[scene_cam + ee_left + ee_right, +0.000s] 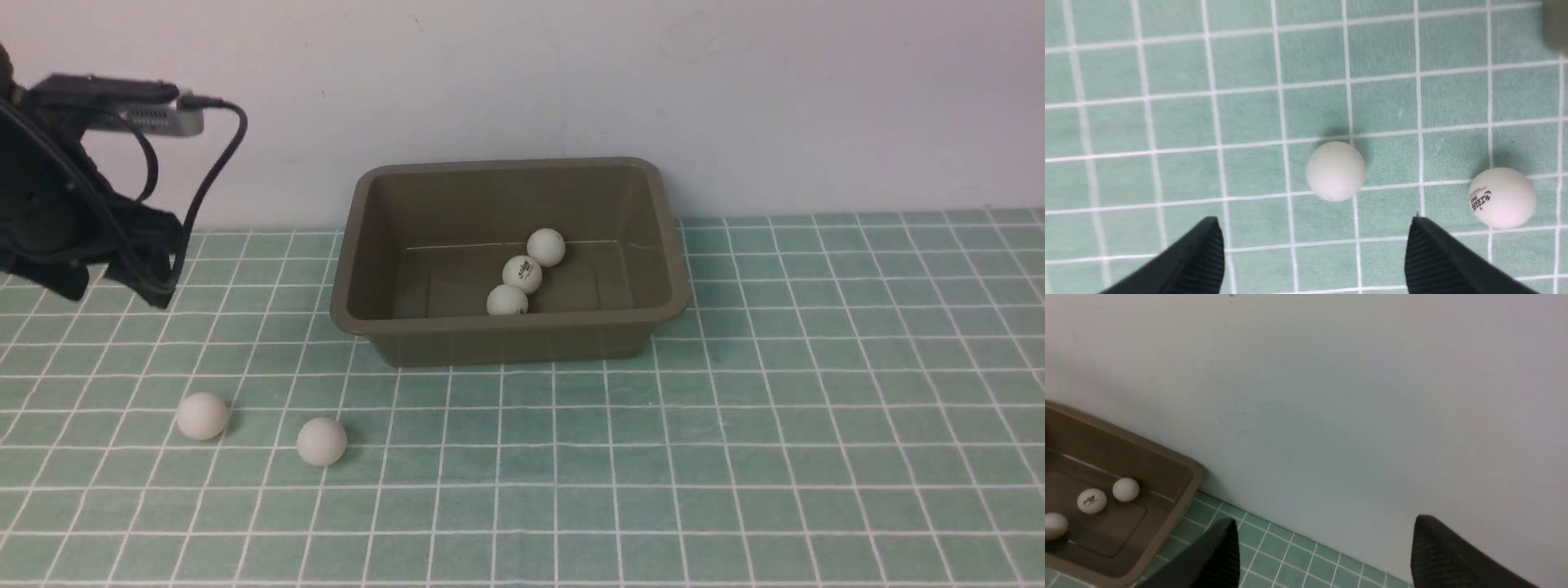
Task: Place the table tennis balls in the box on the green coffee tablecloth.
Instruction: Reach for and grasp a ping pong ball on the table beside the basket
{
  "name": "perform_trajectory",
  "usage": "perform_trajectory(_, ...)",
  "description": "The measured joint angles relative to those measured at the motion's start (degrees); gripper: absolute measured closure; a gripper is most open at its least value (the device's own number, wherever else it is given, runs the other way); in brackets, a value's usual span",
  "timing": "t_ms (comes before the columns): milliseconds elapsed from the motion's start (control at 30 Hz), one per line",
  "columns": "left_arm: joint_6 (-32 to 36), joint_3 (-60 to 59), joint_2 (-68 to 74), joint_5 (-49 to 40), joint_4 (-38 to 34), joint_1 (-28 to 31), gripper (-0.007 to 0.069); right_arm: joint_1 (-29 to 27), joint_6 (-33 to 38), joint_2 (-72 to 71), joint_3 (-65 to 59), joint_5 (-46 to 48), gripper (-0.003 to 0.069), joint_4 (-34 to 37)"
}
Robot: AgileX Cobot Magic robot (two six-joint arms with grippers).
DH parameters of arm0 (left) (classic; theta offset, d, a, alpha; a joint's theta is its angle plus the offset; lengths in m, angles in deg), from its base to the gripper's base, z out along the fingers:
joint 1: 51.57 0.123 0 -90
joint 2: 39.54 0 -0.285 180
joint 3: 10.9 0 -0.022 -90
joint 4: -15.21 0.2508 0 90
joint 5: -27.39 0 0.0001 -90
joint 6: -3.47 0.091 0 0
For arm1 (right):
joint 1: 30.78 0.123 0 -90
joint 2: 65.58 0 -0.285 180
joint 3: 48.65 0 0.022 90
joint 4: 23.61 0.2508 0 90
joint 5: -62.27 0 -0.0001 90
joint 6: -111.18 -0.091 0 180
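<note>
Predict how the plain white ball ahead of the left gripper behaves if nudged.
The small matte white ball lies free on the flat teal-green gridded cloth, so it likely rolls at any off-centre touch. The open left gripper spans wider than it, so centring seems feasible.

Front: faces wall [735, 82] over cloth [735, 457]. Left wrist: close, straight down. Right wrist: toward wall, shares box [1184, 473].

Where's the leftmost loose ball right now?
Front view, robot's left side: the leftmost ball lies on the green cloth, just left of the other loose ball, and both are in front of and left of the box.
</note>
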Motion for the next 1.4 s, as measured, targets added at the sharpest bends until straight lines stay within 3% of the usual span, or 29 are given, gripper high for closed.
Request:
perform_trajectory(233,1.6,-2.3,7.8,5.6,-6.8,-0.1,0.0092,0.0,0.0,0.0,-0.5,0.0,0.0148,0.2)
perform_trajectory(833,1.5,-2.3,17.2,6.4,-5.8,-0.1,0.009,0.0,0.0,0.0,-0.5,0.0,0.0148,0.2)
perform_trajectory(967,1.4,-2.3,17.2,4.7,-4.3,-0.1,0.0129,0.0,0.0,0.0,-0.5,0.0,0.0148,0.2)
perform_trajectory(1233,1.4,-2.3,17.2,4.3,-3.8,-0.1,0.0281,0.0,0.0,0.0,-0.5,0.0,0.0148,0.2)
perform_trajectory(1400,1.4,-2.3,17.2,4.3,-3.8,-0.1,0.0291,0.0,0.0,0.0,-0.5,0.0,0.0148,0.2)
